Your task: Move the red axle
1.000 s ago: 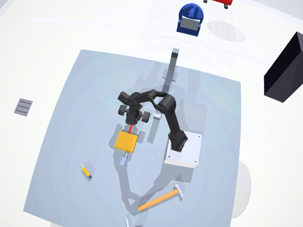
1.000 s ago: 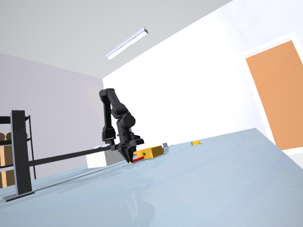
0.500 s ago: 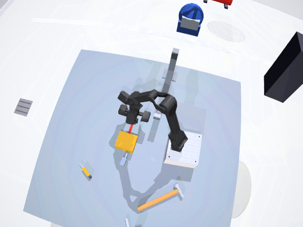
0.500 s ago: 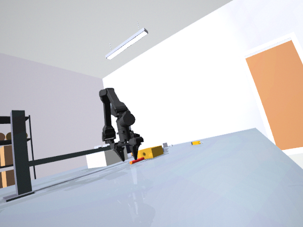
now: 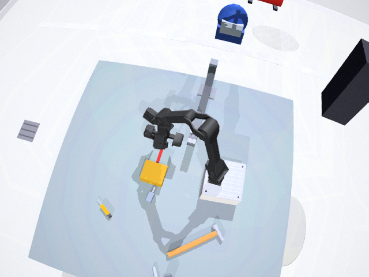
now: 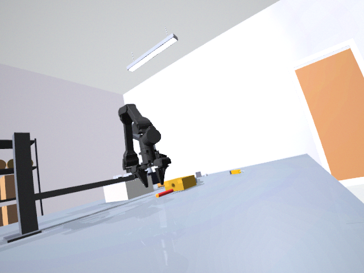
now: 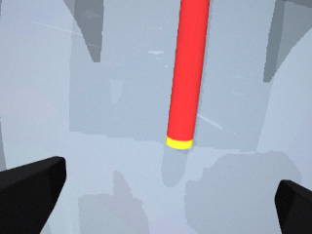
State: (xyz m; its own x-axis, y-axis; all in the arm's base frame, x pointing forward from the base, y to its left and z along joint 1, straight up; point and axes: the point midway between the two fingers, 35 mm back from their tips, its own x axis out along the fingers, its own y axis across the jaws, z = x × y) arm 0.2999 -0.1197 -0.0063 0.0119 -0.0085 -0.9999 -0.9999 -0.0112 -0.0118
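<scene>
One red axle (image 5: pixel 159 156) (image 6: pixel 164 193) (image 7: pixel 187 73) before you, jutting outward at yellow beam's (image 5: pixel 153 172) (image 6: pixel 188 182) holed face; you can't tell whether its far end touches. Above, your gripper's (image 5: pixel 163 137) (image 6: pixel 154 184) (image 7: pixel 173 177) fingers stand wide apart, gripping nothing. Farther out, hammer (image 5: pixel 192 243).

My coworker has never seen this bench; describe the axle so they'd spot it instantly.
On the blue-gray tabletop, find the yellow block. Beside it, below the black arm's open gripper, lies a slim rod, the axle. Unlike the orange-handled hammer, it is straight, bright red and yellow-tipped.
</scene>
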